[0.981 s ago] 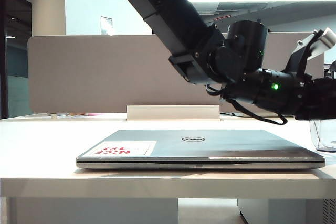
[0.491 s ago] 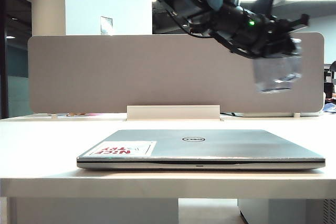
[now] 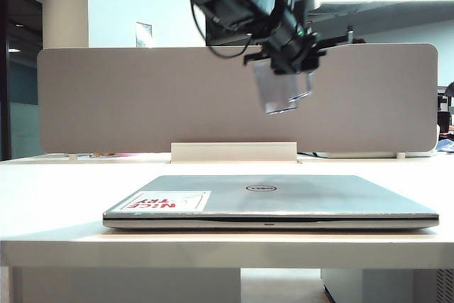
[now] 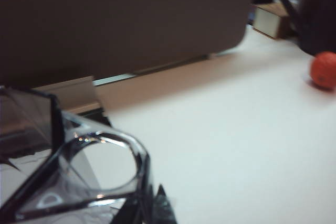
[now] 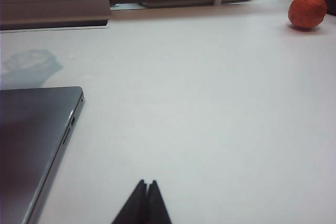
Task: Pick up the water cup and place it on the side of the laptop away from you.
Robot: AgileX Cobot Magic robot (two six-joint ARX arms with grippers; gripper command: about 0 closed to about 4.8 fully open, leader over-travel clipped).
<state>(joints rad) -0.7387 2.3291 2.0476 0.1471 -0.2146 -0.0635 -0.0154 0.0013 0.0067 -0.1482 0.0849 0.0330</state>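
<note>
Water cup: clear, faceted, seemingly empty

One water cup, one laptop, one orange ball, two grippers.

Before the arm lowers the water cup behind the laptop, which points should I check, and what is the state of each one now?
1. Left tool shut on the water cup: ok.
2. Cup lifted clear above the laptop: ok.
3. Cup upright: not ok, it hangs tilted.
4. Table strip behind the laptop, before the white stand, free: cannot tell.
5. Right tool shut, low over the table, beside the laptop's edge: ok.
6. Orange ball far from the path: ok.
</note>
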